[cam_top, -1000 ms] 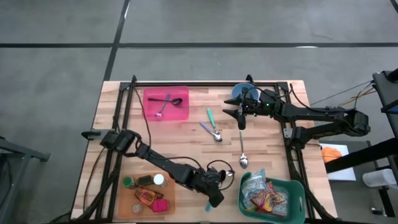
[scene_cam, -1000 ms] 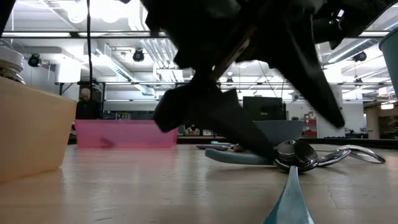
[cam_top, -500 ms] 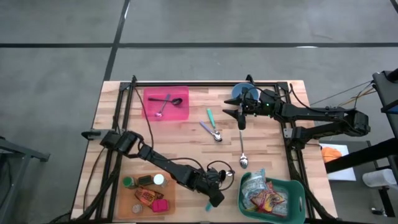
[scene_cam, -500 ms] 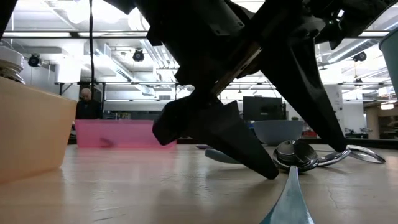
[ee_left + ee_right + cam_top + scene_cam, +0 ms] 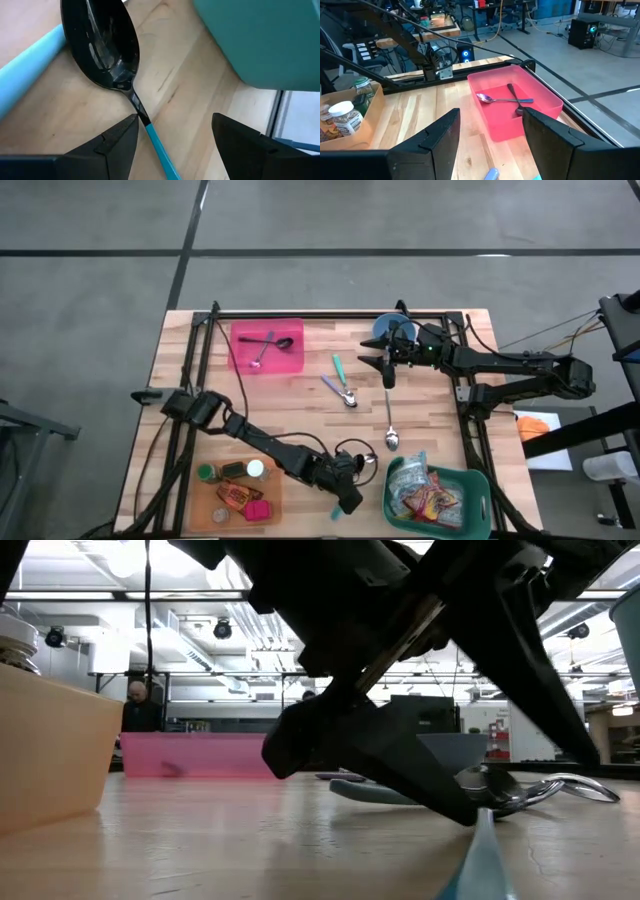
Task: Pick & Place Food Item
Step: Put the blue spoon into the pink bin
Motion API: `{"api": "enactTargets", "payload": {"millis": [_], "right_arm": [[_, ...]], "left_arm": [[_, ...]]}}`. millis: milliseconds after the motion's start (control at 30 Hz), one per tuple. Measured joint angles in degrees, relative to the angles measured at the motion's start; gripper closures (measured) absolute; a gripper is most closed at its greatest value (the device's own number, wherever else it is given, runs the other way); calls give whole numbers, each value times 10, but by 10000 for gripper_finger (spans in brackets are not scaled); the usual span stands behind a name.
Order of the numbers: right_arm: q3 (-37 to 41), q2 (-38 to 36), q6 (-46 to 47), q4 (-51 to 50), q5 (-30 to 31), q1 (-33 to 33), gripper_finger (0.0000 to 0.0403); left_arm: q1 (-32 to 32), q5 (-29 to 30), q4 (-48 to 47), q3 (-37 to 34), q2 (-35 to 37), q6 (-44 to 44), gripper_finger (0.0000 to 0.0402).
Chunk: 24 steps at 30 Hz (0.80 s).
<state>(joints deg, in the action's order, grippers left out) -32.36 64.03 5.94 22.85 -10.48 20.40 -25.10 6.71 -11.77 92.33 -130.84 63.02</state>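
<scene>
Food packets (image 5: 428, 498) fill green basket (image 5: 478, 510) — left tool (image 5: 172, 137) wide, straddling spoon (image 5: 107, 45).

Two dark robot arms with black cabling.
Matte black, wedge-shaped fingers (image 5: 117, 142) are seen; a black cable is looped beside the left hand (image 5: 347, 502).

Glossy black spoon (image 5: 102, 42) on smooth wooden table (image 5: 195, 100); translucent pink plastic bin (image 5: 520, 107).

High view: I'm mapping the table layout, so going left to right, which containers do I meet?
Tan tray of jars → pink bin → blue bowl → green basket.
</scene>
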Motion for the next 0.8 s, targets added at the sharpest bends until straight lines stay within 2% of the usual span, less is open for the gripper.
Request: {"api": "enactTargets", "payload": {"millis": [200,567,667,800], "right_arm": [[0,0,0,0,0,0,192],[0,0,0,0,0,0,192],[0,0,0,0,0,0,192],[0,0,0,0,0,0,192]], "left_arm": [[0,-25,19,1,-15,-2,149],[5,-34,16,1,-16,-17,151],[5,-34,14,1,-16,-27,170],[5,-33,10,1,-16,-30,218]]}}
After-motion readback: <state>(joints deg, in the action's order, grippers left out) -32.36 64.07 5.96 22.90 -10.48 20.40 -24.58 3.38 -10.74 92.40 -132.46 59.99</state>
